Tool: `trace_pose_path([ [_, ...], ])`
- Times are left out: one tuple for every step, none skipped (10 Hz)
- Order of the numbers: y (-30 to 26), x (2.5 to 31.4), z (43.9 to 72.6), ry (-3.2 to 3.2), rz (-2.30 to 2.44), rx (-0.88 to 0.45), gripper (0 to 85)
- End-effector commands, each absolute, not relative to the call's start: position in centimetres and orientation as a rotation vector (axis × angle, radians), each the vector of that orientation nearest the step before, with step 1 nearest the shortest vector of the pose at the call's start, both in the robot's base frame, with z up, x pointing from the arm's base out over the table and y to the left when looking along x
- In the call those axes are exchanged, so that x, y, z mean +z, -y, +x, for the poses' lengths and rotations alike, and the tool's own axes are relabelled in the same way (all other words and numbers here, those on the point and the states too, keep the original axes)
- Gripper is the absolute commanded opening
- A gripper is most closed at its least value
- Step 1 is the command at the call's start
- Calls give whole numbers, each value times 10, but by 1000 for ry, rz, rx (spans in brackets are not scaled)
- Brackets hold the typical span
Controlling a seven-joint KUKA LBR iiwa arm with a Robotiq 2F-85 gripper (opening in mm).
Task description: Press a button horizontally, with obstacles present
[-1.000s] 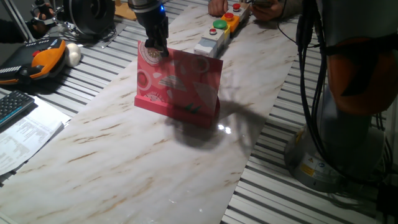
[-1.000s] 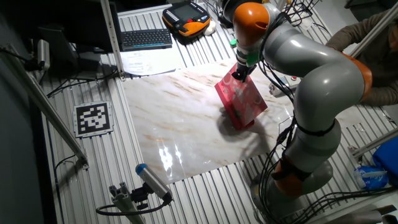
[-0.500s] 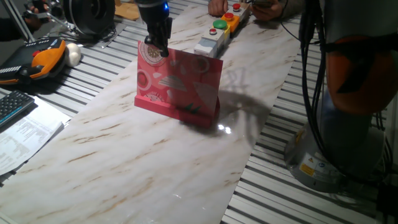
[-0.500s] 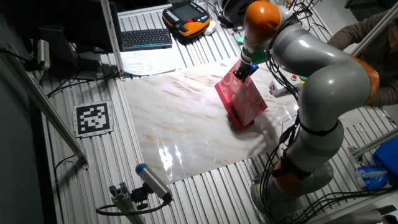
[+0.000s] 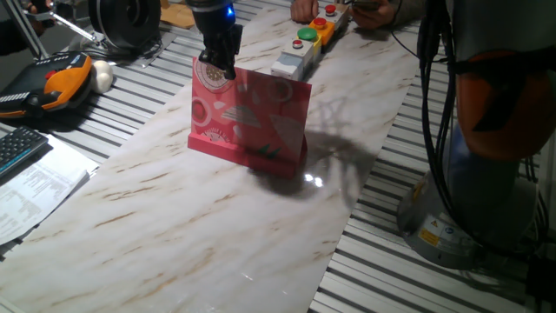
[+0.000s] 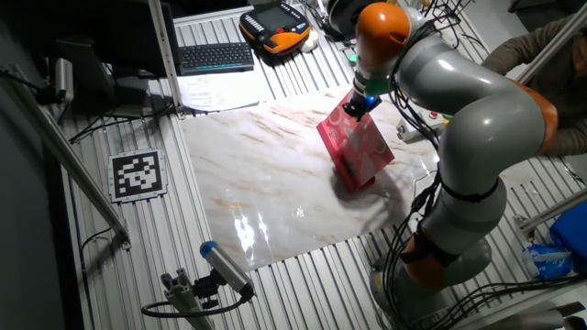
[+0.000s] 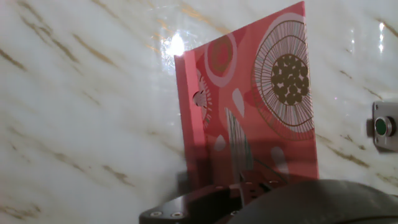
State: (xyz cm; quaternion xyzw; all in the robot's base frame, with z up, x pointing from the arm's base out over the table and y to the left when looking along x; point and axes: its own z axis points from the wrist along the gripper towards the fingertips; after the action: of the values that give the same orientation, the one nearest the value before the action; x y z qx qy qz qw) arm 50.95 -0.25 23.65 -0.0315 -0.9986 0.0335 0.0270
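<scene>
The obstacle, an upright pink-red board point(image 5: 252, 117) with white and red umbrella and circle prints, stands on its pink base strip mid-table. It also shows in the other fixed view point(image 6: 358, 147) and in the middle of the hand view point(image 7: 249, 106). My gripper point(image 5: 217, 68) hangs at the board's top left corner, touching or just above its edge; it also shows in the other fixed view point(image 6: 354, 107). No view shows a gap between its fingertips. Behind the board lies a row of button boxes point(image 5: 304, 43) with a green button point(image 5: 307, 35) and red buttons. One green button point(image 7: 380, 127) shows at the hand view's right edge.
A grey box point(image 5: 290, 64) heads the button row just behind the board. A person's hands point(image 5: 304, 9) rest at the row's far end. An orange pendant point(image 5: 61, 78), a keyboard point(image 5: 17, 148) and papers lie left of the marble top.
The gripper has turned slightly at the board's top corner and the arm's elbow has swung right. The board has not moved.
</scene>
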Motion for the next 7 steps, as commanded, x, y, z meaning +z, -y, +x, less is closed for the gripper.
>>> trace_pose_path([
  [2, 237, 510, 3079, -107, 114, 0],
  [2, 237, 510, 3084, -109, 126, 0],
  [2, 237, 510, 3084, -107, 138, 0],
  [2, 237, 510, 3074, -105, 143, 0],
  [9, 239, 516, 3058, -105, 122, 0],
  [21, 241, 524, 3055, -68, 123, 0],
  [38, 244, 533, 3039, -43, 123, 0],
])
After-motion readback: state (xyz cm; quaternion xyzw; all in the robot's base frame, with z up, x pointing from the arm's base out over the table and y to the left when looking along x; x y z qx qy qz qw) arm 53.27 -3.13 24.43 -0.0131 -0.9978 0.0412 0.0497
